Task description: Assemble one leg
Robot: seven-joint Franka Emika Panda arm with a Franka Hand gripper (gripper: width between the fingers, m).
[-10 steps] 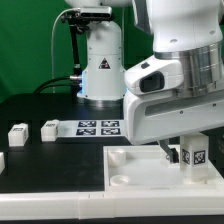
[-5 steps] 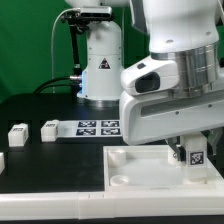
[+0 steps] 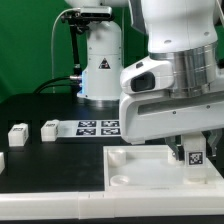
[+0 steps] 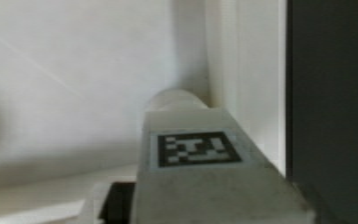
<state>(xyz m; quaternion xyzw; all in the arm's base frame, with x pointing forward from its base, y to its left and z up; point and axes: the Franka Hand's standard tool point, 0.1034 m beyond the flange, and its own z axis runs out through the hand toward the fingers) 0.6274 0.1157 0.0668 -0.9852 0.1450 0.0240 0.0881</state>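
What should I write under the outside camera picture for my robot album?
The gripper holds the tagged white leg at the big white plate.

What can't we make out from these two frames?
- Grip: in the exterior view the arm housing covers most of the fingers beside the leg; in the wrist view the leg fills the lower middle of the frame.
- Leg's lower end, seated in the plate or not: hidden by the leg itself in the wrist view.
- Plate's right side: cut by the exterior view's right edge.
- White part: cut by the exterior view's left edge.
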